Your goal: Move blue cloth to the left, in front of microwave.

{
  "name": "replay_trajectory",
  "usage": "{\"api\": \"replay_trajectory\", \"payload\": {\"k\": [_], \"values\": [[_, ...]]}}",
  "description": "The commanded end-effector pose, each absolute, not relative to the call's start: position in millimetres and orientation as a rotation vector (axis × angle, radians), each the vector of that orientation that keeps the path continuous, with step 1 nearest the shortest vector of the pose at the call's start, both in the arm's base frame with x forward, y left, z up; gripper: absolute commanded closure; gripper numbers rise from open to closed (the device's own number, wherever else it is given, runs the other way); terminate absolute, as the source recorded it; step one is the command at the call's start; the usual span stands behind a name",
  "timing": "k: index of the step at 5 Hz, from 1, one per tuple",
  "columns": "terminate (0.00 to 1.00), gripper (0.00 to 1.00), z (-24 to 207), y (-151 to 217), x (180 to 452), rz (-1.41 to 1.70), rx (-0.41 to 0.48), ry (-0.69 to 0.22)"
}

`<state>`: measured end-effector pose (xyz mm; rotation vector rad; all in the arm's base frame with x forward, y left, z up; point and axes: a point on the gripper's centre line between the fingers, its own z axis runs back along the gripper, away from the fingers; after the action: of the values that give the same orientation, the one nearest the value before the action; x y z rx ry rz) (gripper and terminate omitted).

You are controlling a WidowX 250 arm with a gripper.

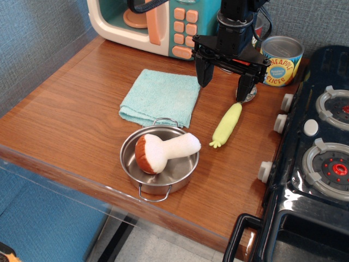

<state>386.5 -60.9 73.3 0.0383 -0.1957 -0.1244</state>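
Note:
The blue cloth lies flat on the wooden table, in front of the microwave, which stands at the back with its teal panel and peach buttons. My gripper hangs just right of the cloth's far right corner, above the table. Its two black fingers are spread wide apart and hold nothing. The left finger is close to the cloth's right edge; I cannot tell if it touches.
A steel pot with a plush mushroom stands in front of the cloth. A metal spoon with a yellow-green handle lies to the right. A pineapple can stands at the back right. A black toy stove fills the right side.

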Motion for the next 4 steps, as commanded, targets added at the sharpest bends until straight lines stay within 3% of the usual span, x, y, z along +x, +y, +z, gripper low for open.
{"api": "replay_trajectory", "payload": {"k": [1,2,4], "values": [[0.0,0.0,73,-61,386,-0.124,0.038,-0.196],[0.0,0.0,75,-36,390,-0.084,0.006,-0.223],[0.0,0.0,74,24,402,0.016,0.023,-0.243]]}}
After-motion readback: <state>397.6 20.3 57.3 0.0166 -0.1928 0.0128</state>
